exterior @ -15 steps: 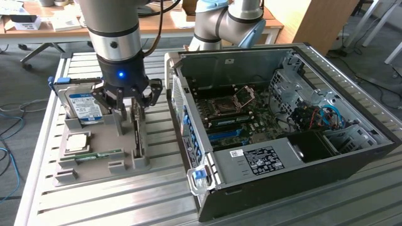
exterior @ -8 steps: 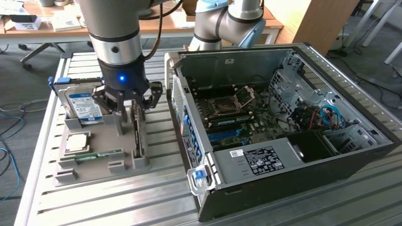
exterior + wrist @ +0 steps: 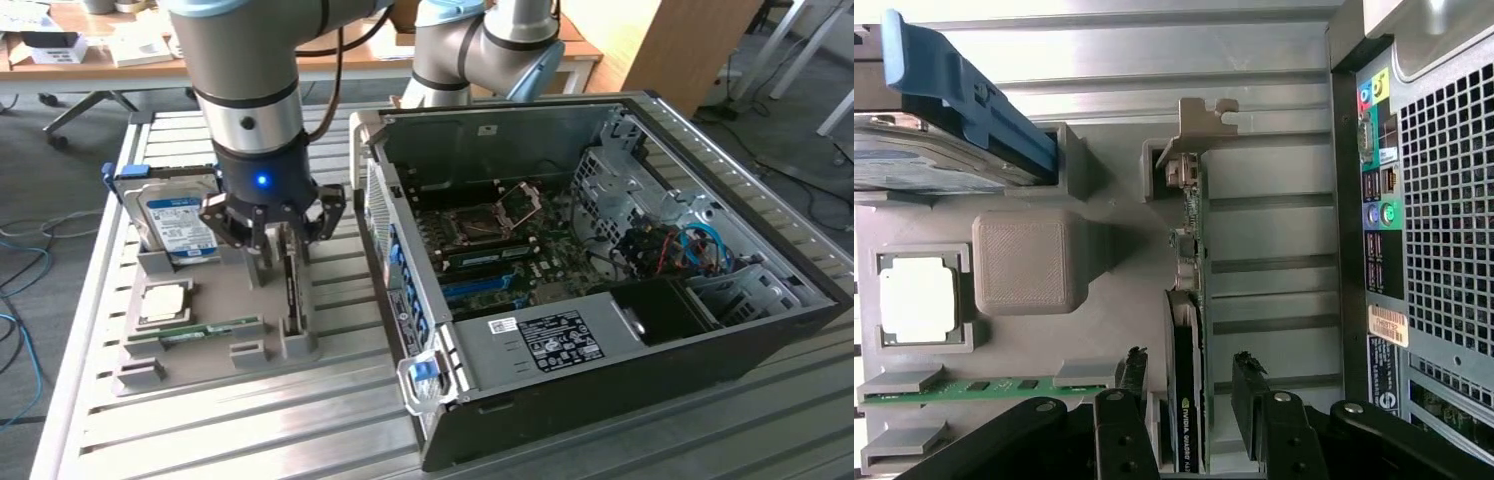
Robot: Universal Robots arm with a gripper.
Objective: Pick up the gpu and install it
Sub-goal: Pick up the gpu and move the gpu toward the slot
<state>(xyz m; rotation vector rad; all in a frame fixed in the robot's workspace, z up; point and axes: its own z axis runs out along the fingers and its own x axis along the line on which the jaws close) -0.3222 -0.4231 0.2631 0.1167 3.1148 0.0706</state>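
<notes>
With fingers spread and clasping nothing, the hand (image 3: 284, 247) straddles the gpu (image 3: 1185, 400), which stands on edge in the grey holder (image 3: 220, 290) at the exterior view's left, so lifting and installing into the computer case (image 3: 601, 385) both remain.

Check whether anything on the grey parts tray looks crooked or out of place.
Nothing stands out. The gpu stands upright in its slot, the open gripper straddling it; the hard drive, processor and memory stick sit squarely in their holders.

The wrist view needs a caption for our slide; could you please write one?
Open gripper straddles the upright gpu in its grey holder, beside the computer case.
</notes>
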